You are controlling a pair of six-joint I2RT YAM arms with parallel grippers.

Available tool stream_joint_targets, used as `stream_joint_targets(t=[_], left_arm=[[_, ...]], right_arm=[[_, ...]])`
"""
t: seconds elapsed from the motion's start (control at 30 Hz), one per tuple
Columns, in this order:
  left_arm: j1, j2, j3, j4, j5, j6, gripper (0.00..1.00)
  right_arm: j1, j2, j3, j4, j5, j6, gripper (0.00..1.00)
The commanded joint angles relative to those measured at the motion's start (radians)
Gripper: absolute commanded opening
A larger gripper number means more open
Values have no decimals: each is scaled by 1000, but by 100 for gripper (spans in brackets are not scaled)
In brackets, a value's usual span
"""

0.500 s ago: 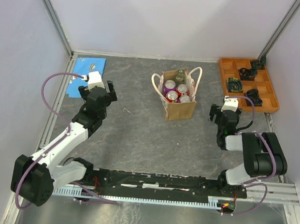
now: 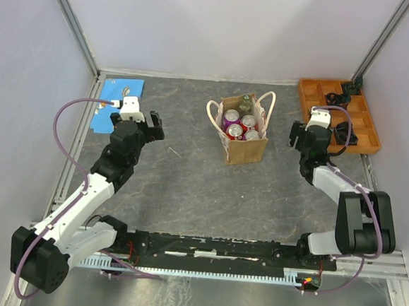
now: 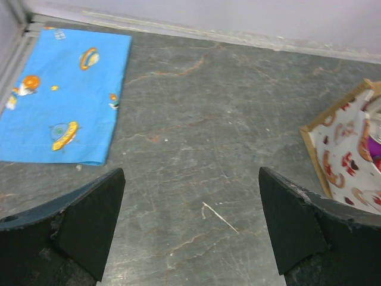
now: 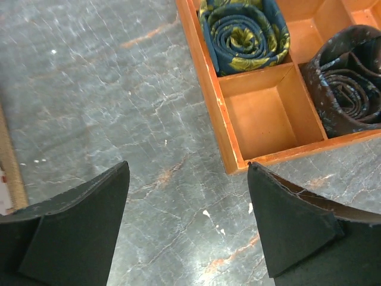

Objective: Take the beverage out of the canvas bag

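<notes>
The tan canvas bag (image 2: 245, 143) with cream loop handles stands upright at mid-table. It holds several cans: a purple one (image 2: 231, 117) and red ones (image 2: 234, 131), and a dark green bottle (image 2: 245, 103). Its patterned inner edge shows at the right of the left wrist view (image 3: 342, 143). My left gripper (image 2: 147, 124) is open and empty, left of the bag and apart from it; it also shows in the left wrist view (image 3: 190, 223). My right gripper (image 2: 307, 135) is open and empty, right of the bag; it also shows in the right wrist view (image 4: 187, 220).
An orange compartment tray (image 2: 315, 98) with rolled ties stands at the back right; its corner (image 4: 238, 155) lies just ahead of my right gripper. A blue printed cloth (image 2: 117, 96) lies at the back left, also in the left wrist view (image 3: 59, 95). Grey walls enclose the table.
Both arms have reached farther from their bases. The right gripper moved up toward the tray's near corner. The left gripper moved a little up and right. The bag has not moved.
</notes>
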Motion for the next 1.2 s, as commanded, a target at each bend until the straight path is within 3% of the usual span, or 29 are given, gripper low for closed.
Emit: stream_joint_targets(t=[0.0, 0.17, 0.33, 0.5, 0.6, 0.67, 0.73, 1.17], left_arm=[[-6, 5, 69, 17, 153, 64, 99], [-16, 9, 70, 76, 215, 68, 99], [-37, 47, 86, 139, 262, 73, 99], [-86, 111, 143, 216, 296, 87, 99], [-104, 156, 204, 227, 334, 103, 99], [-115, 180, 240, 232, 357, 113, 99], [-127, 199, 275, 234, 379, 121, 99], [-160, 369, 458, 238, 485, 153, 93]], right_arm=[[12, -127, 68, -218, -14, 118, 83], [114, -240, 190, -452, 15, 181, 73], [232, -306, 273, -619, 34, 266, 73], [282, -271, 370, -777, 48, 404, 74], [305, -222, 430, -840, 92, 442, 79], [318, -187, 460, -869, 109, 453, 93], [332, -155, 497, -907, 126, 472, 98], [397, -21, 591, -953, 110, 537, 99]])
